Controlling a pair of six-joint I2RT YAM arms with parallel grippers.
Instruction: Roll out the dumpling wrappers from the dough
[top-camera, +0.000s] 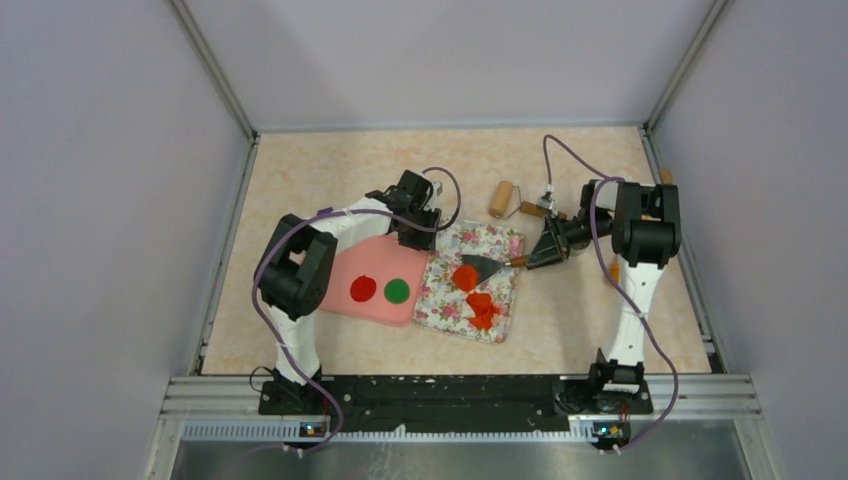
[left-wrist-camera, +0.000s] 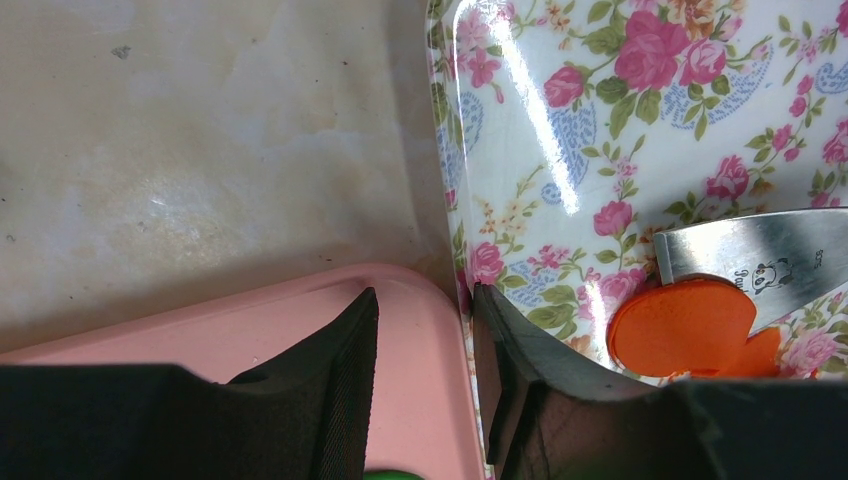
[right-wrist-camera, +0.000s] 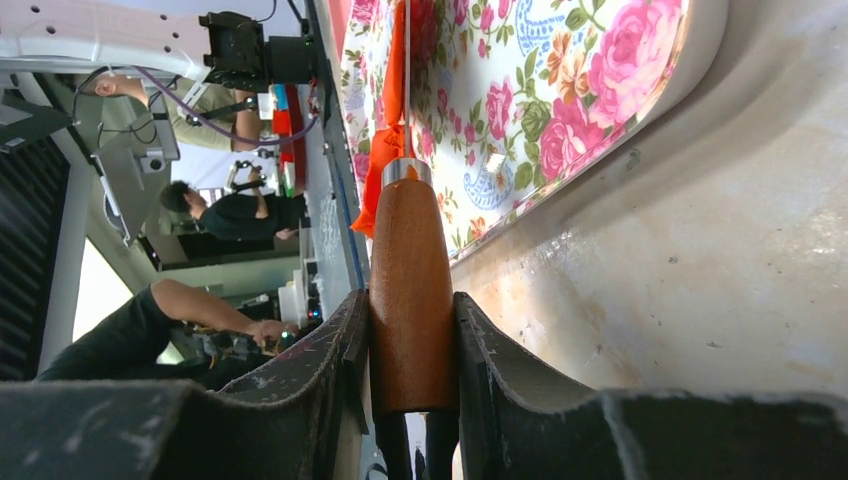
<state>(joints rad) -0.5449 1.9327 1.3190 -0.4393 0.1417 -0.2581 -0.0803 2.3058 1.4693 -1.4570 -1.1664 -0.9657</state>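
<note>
left gripper (left-wrist-camera: 425, 300): about half open, holding nothing; its fingers straddle the floral tray's (left-wrist-camera: 520, 130) rim where it meets the pink board (left-wrist-camera: 300, 310)
right gripper (right-wrist-camera: 410, 296): clamped on the wooden handle of the scraper (right-wrist-camera: 412, 240)
scraper blade (left-wrist-camera: 760, 255): ahead of the right gripper, touching the orange-red wrapper
orange-red wrapper (left-wrist-camera: 680, 325): on the tray, just right of the left gripper
dough (top-camera: 484, 308): ragged scrap on the tray, between the grippers and the arm bases
red wrapper (top-camera: 363, 288), green wrapper (top-camera: 397, 290): on the board, nearer the arm bases than the left gripper

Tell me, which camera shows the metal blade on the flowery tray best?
The left wrist view: the metal blade is large and close there, its engraving visible. The top view shows it tiny; the right wrist view sees it only edge-on, beyond its wooden handle.
</note>
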